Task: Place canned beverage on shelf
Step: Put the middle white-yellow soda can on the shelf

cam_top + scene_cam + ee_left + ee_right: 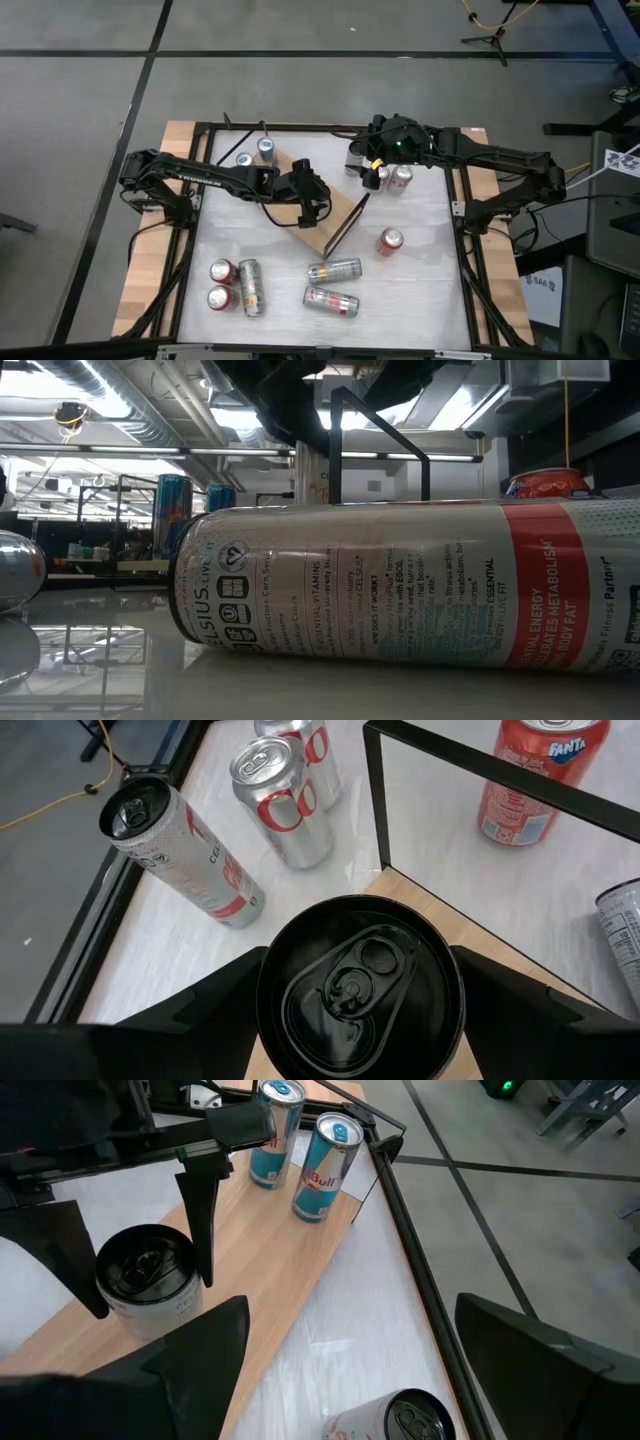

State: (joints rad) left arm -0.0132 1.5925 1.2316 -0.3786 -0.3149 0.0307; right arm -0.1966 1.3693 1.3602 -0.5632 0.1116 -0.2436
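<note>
cans (pixel 333 270): 12 (two blue) | shelf (pixel 328 226): 1 | arms (pixel 200 176): 2

Low view: a lying can (pixel 400 585) fills the near field, its right end cut by the edge; the arms and part of the shelf show above it. A silver can (pixel 15 570) is cropped at the left edge. High view: the white can between the left gripper (pixel 312 203) fingers is hidden under the wrist. Lettering on the far cans (pixel 255 153) is too small to read.
</note>
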